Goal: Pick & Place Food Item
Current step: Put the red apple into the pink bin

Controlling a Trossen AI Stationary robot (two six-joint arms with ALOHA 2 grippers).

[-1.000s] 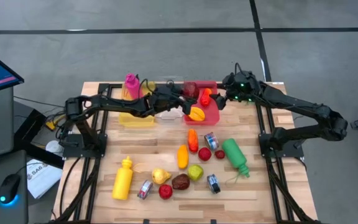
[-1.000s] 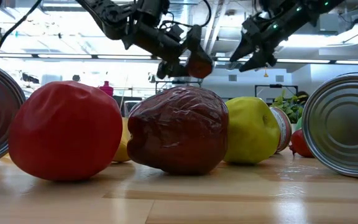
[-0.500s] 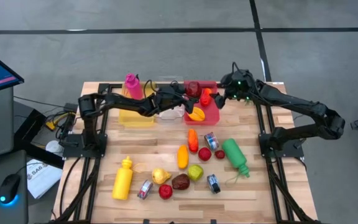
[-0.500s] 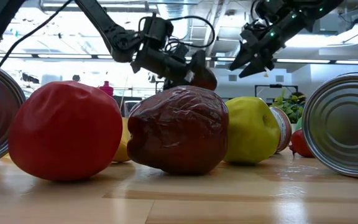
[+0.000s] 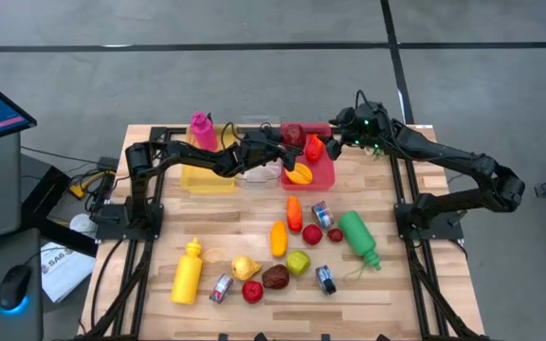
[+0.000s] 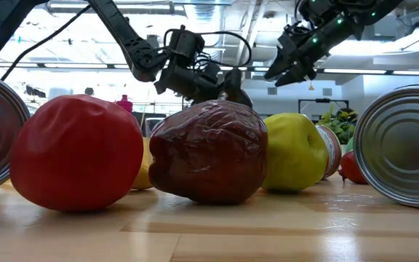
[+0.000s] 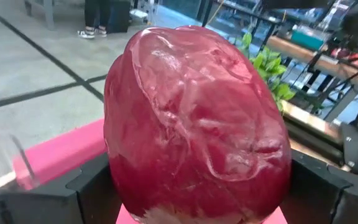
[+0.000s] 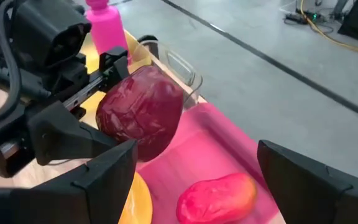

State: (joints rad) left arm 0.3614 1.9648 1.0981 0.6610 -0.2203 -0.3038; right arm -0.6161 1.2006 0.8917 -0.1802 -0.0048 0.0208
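My left gripper [image 5: 290,139] reaches from the table's left over the pink tray [image 5: 322,176] and is shut on a dark red, wrinkled fruit [image 7: 197,118], which also shows in the high view [image 5: 295,134], the low view [image 6: 239,95] and the right wrist view [image 8: 143,111]. A red food piece [image 8: 216,196] and an orange-yellow one [image 5: 300,173] lie in the tray. My right gripper [image 5: 342,143] hangs open just right of the tray's far end, above it [image 6: 285,62]. My left gripper pinches the dark red fruit between its two fingers [image 7: 73,193], one on each of its opposite sides near the lower half [image 7: 129,186]. The fingers come roughly level from the table's left. The fruit is lifted clear above the tray floor [image 8: 204,149].
A yellow bin [image 5: 207,176] with a pink bottle [image 5: 200,127] and a clear container [image 5: 254,172] stand left of the tray. Nearer lie a carrot [image 5: 294,212], cans [image 5: 322,214], a green bottle [image 5: 357,237], a yellow bottle [image 5: 188,273] and several fruits [image 5: 275,277].
My left gripper, still shut on the dark red fruit, has moved toward the table's far edge and come lower over the pink tray. My right gripper has drawn back a little toward the far right and slightly up, staying open.
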